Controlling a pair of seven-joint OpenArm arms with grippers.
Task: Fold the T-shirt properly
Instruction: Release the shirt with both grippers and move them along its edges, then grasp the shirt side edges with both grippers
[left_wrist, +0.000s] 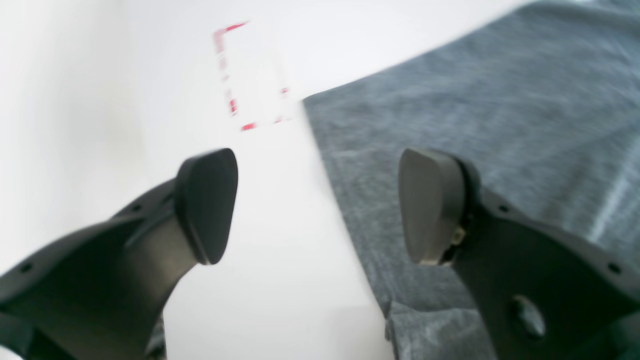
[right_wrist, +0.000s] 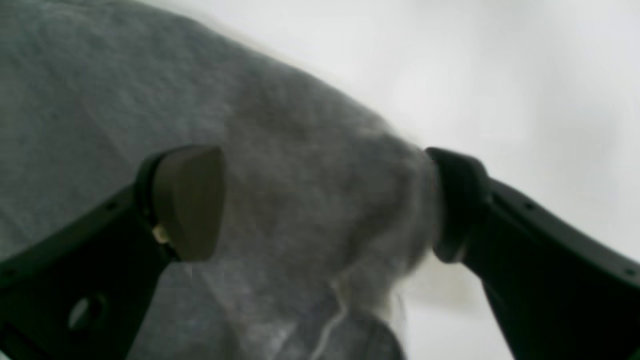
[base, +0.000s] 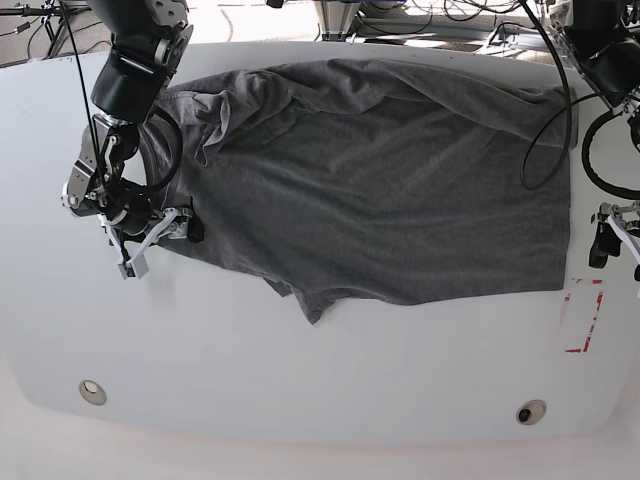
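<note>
The dark grey T-shirt (base: 380, 180) lies spread out across the white table, with wrinkles and a folded-over flap along its far edge. My right gripper (base: 165, 240) is at the shirt's left edge in the base view. In the right wrist view the right gripper (right_wrist: 320, 205) is open, its jaws straddling a raised bulge of T-shirt (right_wrist: 300, 190) fabric that reaches the right-hand finger (right_wrist: 455, 205). My left gripper (left_wrist: 320, 205) is open at the opposite edge, one finger (left_wrist: 430, 205) over the T-shirt (left_wrist: 500, 115), the other over bare table. In the base view the left gripper (base: 617, 245) is partly cut off.
Red corner marks (base: 583, 320) are taped on the table (base: 300, 380) beside the shirt's near right corner, and the red marks (left_wrist: 250, 75) also show beyond my left fingers. Two round holes (base: 92, 391) (base: 531, 411) sit near the table's front edge. Cables hang at the back right.
</note>
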